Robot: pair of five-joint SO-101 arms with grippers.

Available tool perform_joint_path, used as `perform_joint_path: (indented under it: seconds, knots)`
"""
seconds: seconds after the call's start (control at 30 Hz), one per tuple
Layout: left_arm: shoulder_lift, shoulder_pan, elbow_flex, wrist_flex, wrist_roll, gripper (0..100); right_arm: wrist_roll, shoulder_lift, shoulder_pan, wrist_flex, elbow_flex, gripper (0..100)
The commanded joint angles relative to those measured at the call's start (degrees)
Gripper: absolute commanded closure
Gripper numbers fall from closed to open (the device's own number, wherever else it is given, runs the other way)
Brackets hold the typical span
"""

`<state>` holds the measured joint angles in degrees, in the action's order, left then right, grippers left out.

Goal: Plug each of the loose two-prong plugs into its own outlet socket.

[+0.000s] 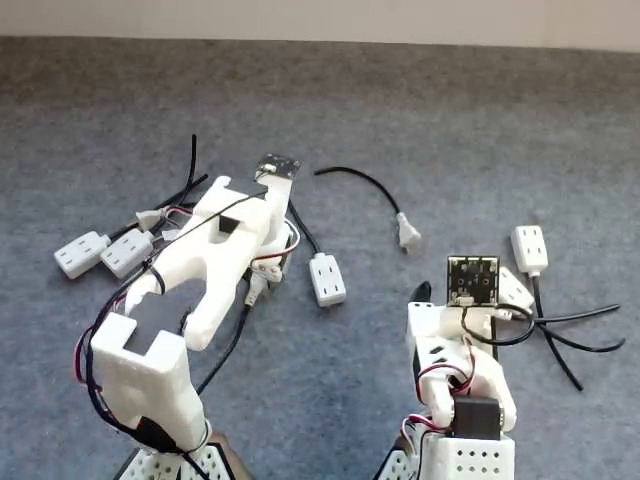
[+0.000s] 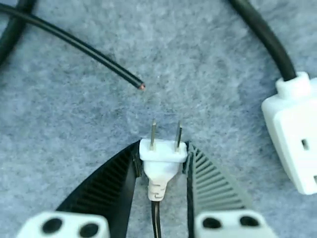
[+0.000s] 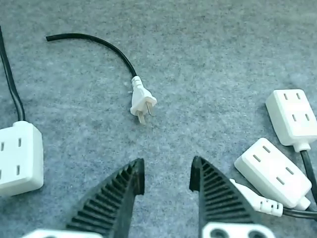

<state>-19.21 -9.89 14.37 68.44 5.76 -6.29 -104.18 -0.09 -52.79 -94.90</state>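
Note:
My left gripper point(image 2: 162, 153) is shut on a white two-prong plug point(image 2: 162, 157), its prongs pointing away from me over the grey carpet. A white outlet socket point(image 2: 293, 136) lies just beside it, also seen under the high view's centre as the outlet socket point(image 1: 327, 278). My right gripper point(image 3: 167, 181) stands open with nothing between its fingers. A loose white plug point(image 3: 142, 103) on a short black cord lies a little beyond it; the high view shows this plug point(image 1: 408, 235) ahead of the right arm's wrist point(image 1: 472, 281).
Two more outlets point(image 1: 82, 253) point(image 1: 127, 252) lie at the left with a small plug point(image 1: 150, 218) behind them. Two outlets point(image 3: 293, 116) point(image 3: 272, 173) sit right of my right gripper, another plug point(image 3: 255, 201) by its finger. A cut black cord end point(image 2: 140, 85) lies ahead of the held plug.

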Motion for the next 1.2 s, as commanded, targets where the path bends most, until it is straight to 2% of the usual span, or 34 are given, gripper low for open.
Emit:
perform_joint_path:
  seconds: [0.0,0.33,0.63,0.87,1.0,1.17]
  knots:
    - [-0.92,-0.48,-1.19,0.35,0.26,99,-1.14,-0.40,-0.48,1.63,-7.08,83.6]
    - [1.10,-0.75,-1.80,0.26,0.26,99,-1.14,-0.40,-0.48,1.80,-7.08,83.6]
    - [22.20,-1.19,3.03,0.18,0.26,99,-1.14,-0.40,-0.48,1.80,-7.16,83.6]
    - [36.88,-7.34,10.15,-0.26,-0.09,99,-1.14,-0.40,-0.48,1.80,-7.16,83.6]
    - [46.02,-10.86,17.98,-6.86,-0.09,99,-1.14,-0.40,-0.48,1.80,-7.16,83.6]
    - [59.91,-11.30,34.86,-23.82,-0.09,99,-1.14,-0.40,-0.48,1.80,-7.16,83.6]
